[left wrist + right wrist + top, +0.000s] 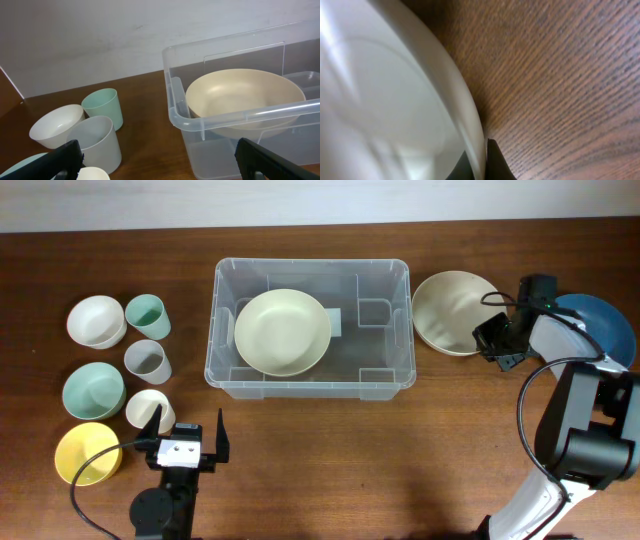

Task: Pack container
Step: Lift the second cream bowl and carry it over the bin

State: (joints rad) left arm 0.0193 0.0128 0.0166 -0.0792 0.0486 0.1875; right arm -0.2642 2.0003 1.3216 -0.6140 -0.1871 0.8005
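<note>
The clear plastic container [405,330] stands mid-table with a cream bowl [282,332] lying in it. To its right on the wood rests a beige bowl [450,312]. My right gripper [492,340] is shut on that bowl's right rim. In the right wrist view the rim of the beige bowl [385,100] runs between the two dark fingers [496,162] of the right gripper [482,162]. My left gripper [187,435] is open and holds nothing, near the front edge, left of the container. In the left wrist view the left gripper [160,160] faces the container's corner [172,107] and the cream bowl [240,97].
A blue bowl [600,325] lies at the far right behind my right arm. On the left stand a white bowl [96,320], a green cup [147,315], a grey cup [147,361], a green bowl [93,390], a cream cup [150,410] and a yellow bowl [88,453].
</note>
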